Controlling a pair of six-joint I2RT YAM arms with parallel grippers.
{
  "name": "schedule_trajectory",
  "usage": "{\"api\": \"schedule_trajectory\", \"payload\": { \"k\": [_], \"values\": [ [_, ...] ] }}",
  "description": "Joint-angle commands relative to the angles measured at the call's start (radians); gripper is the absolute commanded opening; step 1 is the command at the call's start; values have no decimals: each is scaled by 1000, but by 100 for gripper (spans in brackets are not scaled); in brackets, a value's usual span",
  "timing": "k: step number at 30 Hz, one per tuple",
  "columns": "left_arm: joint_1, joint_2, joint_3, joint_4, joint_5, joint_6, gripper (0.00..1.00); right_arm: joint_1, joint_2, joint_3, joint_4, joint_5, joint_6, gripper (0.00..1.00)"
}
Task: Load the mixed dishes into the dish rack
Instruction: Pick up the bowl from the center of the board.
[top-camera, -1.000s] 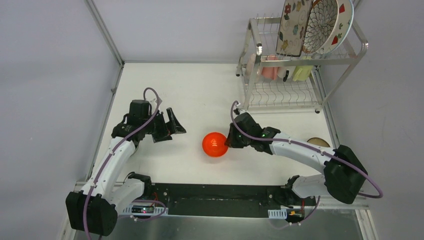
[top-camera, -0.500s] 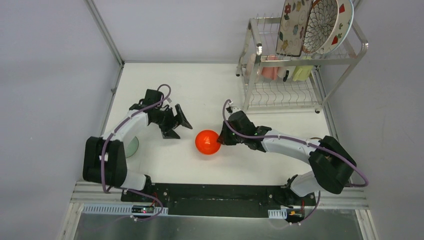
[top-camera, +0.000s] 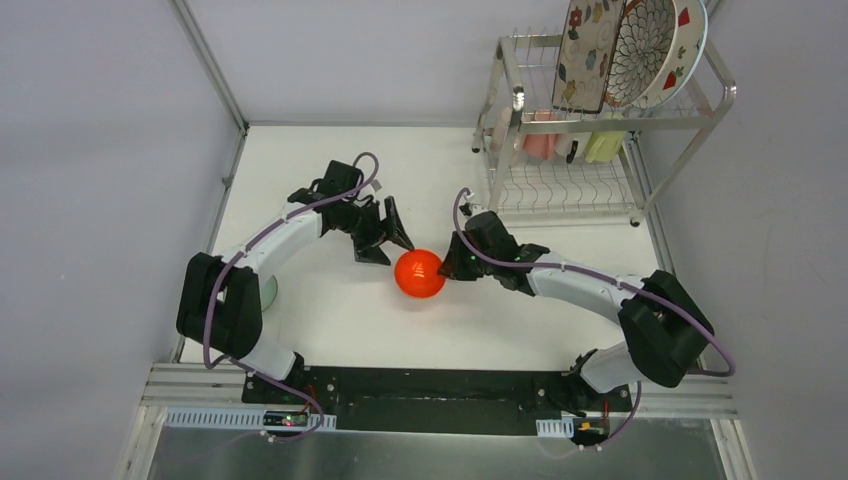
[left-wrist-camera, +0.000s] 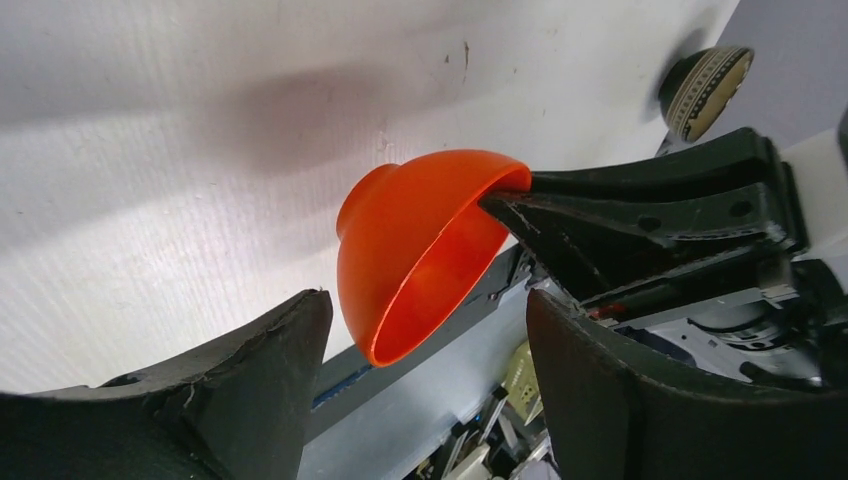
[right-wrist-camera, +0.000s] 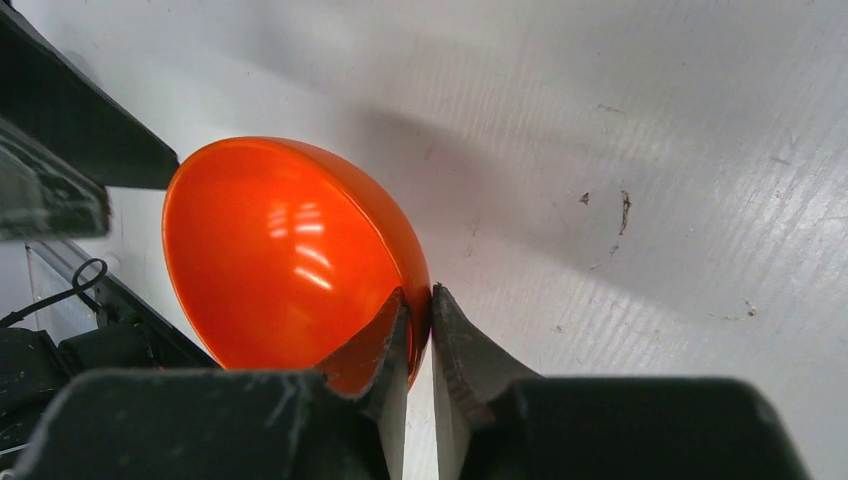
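Note:
The red-orange bowl (top-camera: 420, 274) (left-wrist-camera: 420, 250) (right-wrist-camera: 290, 250) is tilted on its side above the white table. My right gripper (top-camera: 450, 268) (right-wrist-camera: 420, 300) is shut on its rim, one finger inside and one outside. Just left of the bowl, my left gripper (top-camera: 388, 243) (left-wrist-camera: 425, 300) is open; its fingers straddle the bowl's free edge without touching it. The dish rack (top-camera: 610, 120) stands at the far right. Its upper shelf holds a floral plate (top-camera: 588, 50), a brown-petal plate (top-camera: 640, 50) and a strawberry plate (top-camera: 685, 50). Below are a pink cup (top-camera: 540, 140) and a yellow cup (top-camera: 603, 145).
A pale green bowl (top-camera: 265, 293) sits at the left table edge, half hidden behind the left arm. A dark brown bowl (left-wrist-camera: 705, 80) with a patterned rim shows beyond the right gripper. Grey walls close in both sides.
The left arm has swung right and forward until its fingers reach the bowl, and its jaws have narrowed a little. The right gripper has carried the bowl slightly left and farther from the bases.

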Motion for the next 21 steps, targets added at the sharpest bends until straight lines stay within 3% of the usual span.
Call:
{"api": "schedule_trajectory", "payload": {
  "k": [1,8,11,16,19,21],
  "values": [
    [-51,7,-1,-7,-59,-13,73,-10,-66,16,31,-7,-7,13],
    [-72,5,-36,-6,-123,22,63,-11,-92,-13,51,25,15,14],
    [-75,23,-50,-6,-126,47,54,-12,-108,-19,56,43,33,14],
    [-75,75,-25,-17,-51,98,21,-10,-110,-46,127,13,81,17],
    [-76,86,3,-36,-42,117,1,-9,-111,-50,162,-25,86,25],
    [-75,72,8,-40,-47,119,0,-8,-120,-43,156,-41,93,37]
  ]
}}
